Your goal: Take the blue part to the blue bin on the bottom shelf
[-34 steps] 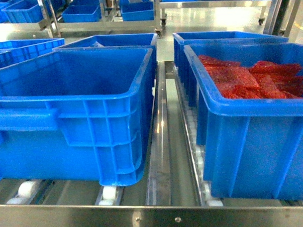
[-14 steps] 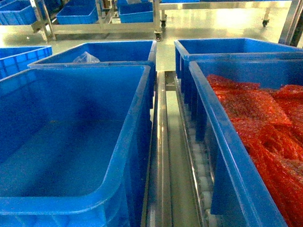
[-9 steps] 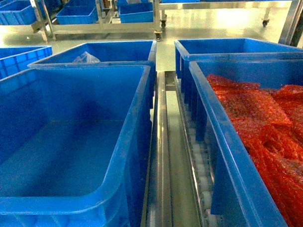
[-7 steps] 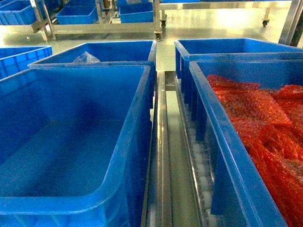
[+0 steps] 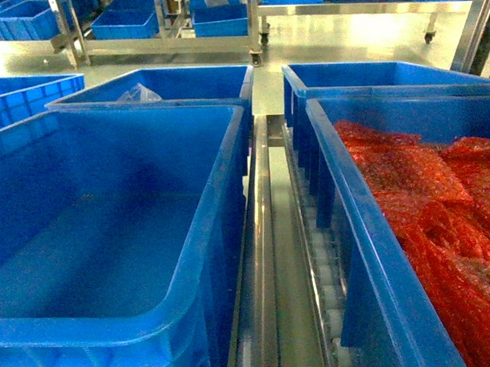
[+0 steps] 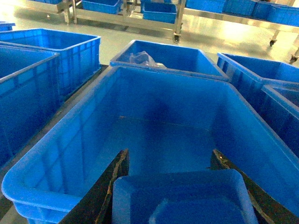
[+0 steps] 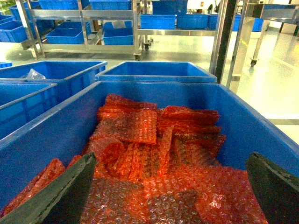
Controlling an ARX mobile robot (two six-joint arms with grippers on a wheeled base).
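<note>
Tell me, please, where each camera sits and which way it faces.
Head: high on the robot, slanting down and forward over the blue bin and the red-bag crate; no arm shows.
Left wrist: above the blue bin's near rim, facing forward and down; the left gripper shows, its dark fingers flanking the blue part.
Right wrist: over the red-bag crate, facing forward; the right gripper shows, fingers wide apart.
Shared: head and left wrist both see the blue bin; head and right wrist, the red-bag crate.

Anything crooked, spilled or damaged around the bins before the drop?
Nothing stands out. The blue bin sits parallel to the centre rail, the red bags lie inside the neighbouring crate, and the left gripper holds the blue part over the bin.
</note>
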